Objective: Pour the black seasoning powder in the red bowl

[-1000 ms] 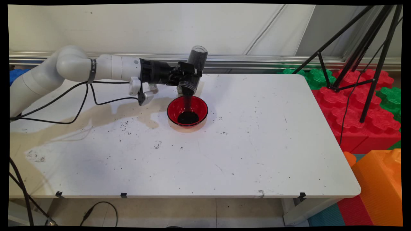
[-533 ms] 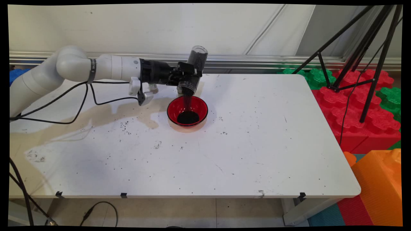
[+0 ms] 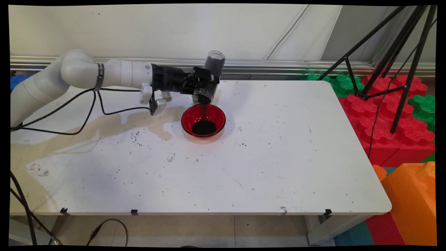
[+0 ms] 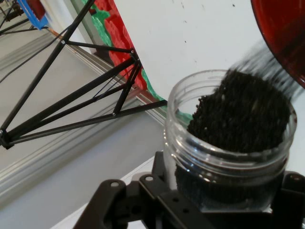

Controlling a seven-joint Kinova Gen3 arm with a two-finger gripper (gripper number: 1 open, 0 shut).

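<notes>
Stream of dark grains looks thinner than it did a second ago, but still a broad pour now, while the pile in the red bowl (image 3: pixel 203 121) has spread out a bit. Arm barely moves between shots, maybe a touch higher. Since no job is spelled out, I'd just say the pouring seems to be still under way, and the jar (image 3: pixel 209 78) isn't empty.

Gripper (image 3: pixel 204 84) sits just above centre of the frame, clamped around that clear jar, which is tipped mouth-down over the bowl's far rim. From the hand camera the jar (image 4: pixel 232 140) is packed with black granules, some spilling over the lip toward the bowl (image 4: pixel 286 33) in the upper right corner.
</notes>
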